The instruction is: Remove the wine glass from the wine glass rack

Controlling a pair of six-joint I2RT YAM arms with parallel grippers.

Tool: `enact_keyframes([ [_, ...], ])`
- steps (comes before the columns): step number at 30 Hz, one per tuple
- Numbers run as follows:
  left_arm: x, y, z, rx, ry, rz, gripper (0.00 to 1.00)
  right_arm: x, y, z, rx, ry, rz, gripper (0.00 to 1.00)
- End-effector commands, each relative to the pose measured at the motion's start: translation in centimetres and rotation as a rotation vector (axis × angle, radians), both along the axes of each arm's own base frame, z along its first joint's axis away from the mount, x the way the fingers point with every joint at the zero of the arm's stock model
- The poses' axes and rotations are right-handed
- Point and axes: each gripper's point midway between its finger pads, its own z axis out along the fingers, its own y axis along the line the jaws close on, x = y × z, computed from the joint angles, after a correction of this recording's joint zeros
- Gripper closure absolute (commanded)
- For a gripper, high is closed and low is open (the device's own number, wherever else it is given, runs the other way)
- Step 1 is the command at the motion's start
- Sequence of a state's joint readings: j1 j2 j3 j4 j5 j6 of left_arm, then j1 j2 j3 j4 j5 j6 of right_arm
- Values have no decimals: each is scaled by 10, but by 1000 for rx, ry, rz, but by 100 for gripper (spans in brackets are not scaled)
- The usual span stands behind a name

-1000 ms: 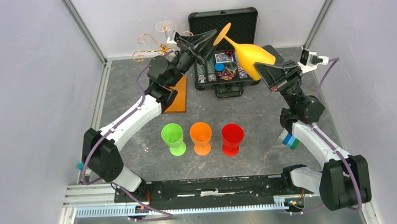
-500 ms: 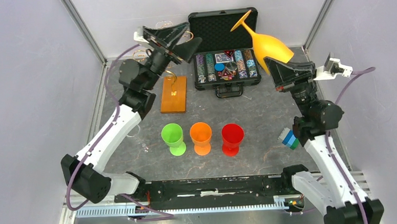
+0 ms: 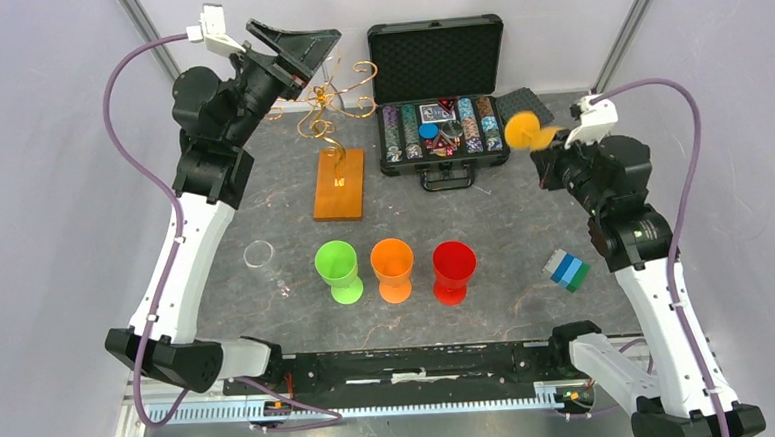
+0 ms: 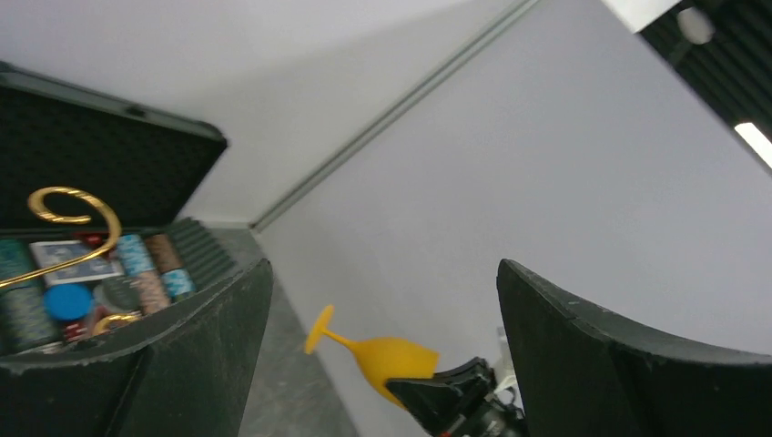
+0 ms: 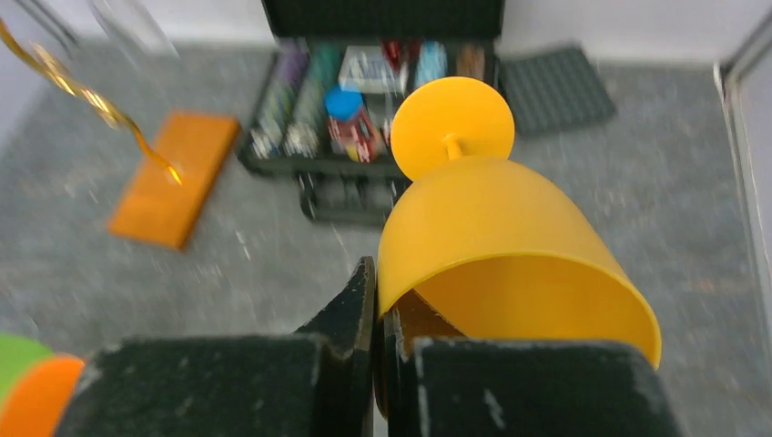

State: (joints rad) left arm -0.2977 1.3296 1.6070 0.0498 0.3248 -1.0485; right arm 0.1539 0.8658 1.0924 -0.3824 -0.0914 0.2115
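Observation:
The wine glass rack (image 3: 342,91) is golden wire with curled arms on an orange wooden base (image 3: 340,184) at the back left. My right gripper (image 3: 552,155) is shut on the rim of a yellow wine glass (image 3: 524,129), held in the air right of the rack with its foot pointing away. In the right wrist view the yellow glass (image 5: 496,237) is pinched at my right gripper (image 5: 382,319). My left gripper (image 3: 317,54) is open and empty, raised beside the rack's top. The left wrist view shows my left gripper (image 4: 384,273) wide open, a gold curl (image 4: 73,214) at left and the yellow glass (image 4: 387,357) beyond.
An open black chip case (image 3: 440,86) stands behind the middle. Green (image 3: 337,269), orange (image 3: 393,266) and red (image 3: 454,267) goblets stand in a row in front. A clear glass (image 3: 258,253) is on the table at left. Blue-green blocks (image 3: 564,269) lie at right.
My right gripper carried the yellow glass from over the chip case to the right, away from the rack. My left arm swung up and to the left, opening wide.

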Motion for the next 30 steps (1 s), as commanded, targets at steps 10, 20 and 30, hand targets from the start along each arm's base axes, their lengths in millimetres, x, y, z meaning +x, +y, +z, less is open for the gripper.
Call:
enact_keyframes([
  [10, 8, 34, -49, 437, -9, 215, 1, -79, 0, -133, -188, 499, 178, 100],
  [20, -5, 43, -62, 542, -12, 229, 0, -100, 2, -160, -200, 587, 178, 100],
  [30, -17, 54, -68, 576, -12, 262, 0, -121, 30, -186, -279, 685, 251, 100],
])
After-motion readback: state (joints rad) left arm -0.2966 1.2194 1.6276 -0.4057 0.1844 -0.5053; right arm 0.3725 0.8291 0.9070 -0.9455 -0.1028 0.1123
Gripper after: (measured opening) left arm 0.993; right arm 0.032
